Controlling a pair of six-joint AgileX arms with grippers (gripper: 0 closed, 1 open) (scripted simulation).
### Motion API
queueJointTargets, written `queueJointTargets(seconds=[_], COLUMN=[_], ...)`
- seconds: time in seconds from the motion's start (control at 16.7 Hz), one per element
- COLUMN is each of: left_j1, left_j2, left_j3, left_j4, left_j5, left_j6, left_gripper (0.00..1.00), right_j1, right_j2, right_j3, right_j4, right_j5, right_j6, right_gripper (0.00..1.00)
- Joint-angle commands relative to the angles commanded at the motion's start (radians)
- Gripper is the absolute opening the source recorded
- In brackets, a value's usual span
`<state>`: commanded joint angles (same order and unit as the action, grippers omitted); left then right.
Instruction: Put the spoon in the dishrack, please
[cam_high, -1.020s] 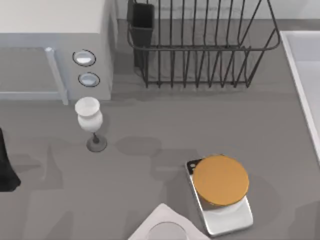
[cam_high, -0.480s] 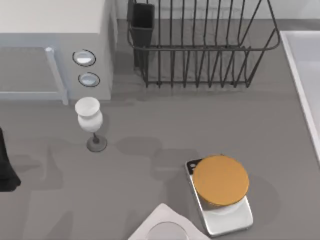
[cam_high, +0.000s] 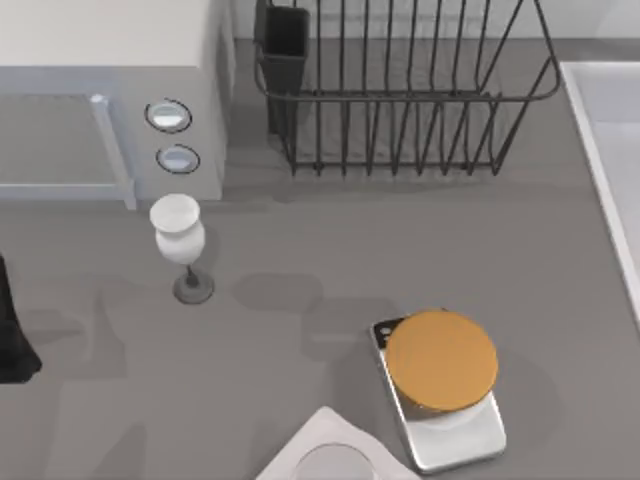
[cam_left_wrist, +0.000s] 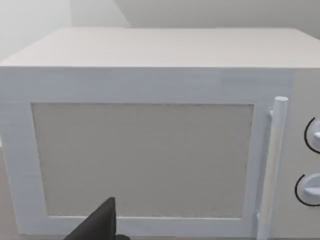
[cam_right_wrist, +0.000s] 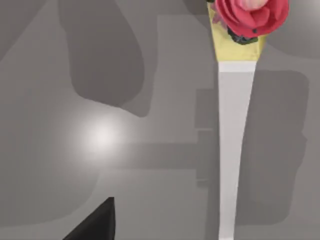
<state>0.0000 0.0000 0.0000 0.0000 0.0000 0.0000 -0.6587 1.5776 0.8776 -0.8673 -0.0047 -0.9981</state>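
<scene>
Evidently the slim silver spoon (cam_right_wrist: 232, 150), its yellow neck topped by a red rose-shaped ornament, lies flat on the grey table (cam_right_wrist: 60, 165) near the right gripper (cam_right_wrist: 95, 225). The ornament points away from that gripper, and both ends are cut off. Neither gripper's opening can be told. The left gripper (cam_left_wrist: 97, 225) faces a white microwave (cam_left_wrist: 145, 150), well apart from the dark-grey wire dishrack (cam_high: 400, 95).

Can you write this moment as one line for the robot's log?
step: spoon not yet grasped | right end effector: above spoon on table | left end effector: parked, facing microwave | dishrack: beside microwave
</scene>
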Motion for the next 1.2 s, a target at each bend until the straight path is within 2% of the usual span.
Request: queueJointTargets(seconds=[0.3,0.66,1.2], left_j1=[0.0,0.0,0.0], left_j2=[0.0,0.0,0.0], left_j3=[0.0,0.0,0.0], left_j4=[0.0,0.0,0.0], left_j5=[0.0,0.0,0.0], left_j6=[0.0,0.0,0.0], left_gripper=[1.0,1.0,1.0], right_j1=[0.001,0.001,0.001], right_j2=[0.114,0.131,0.131], right_j3=[-0.124,-0.143,-0.143], right_j4=[0.244,0.274,0.274], right_j5=[0.0,0.0,0.0], right_j6=[0.003,0.003,0.003], right_gripper=[1.0,1.0,0.32])
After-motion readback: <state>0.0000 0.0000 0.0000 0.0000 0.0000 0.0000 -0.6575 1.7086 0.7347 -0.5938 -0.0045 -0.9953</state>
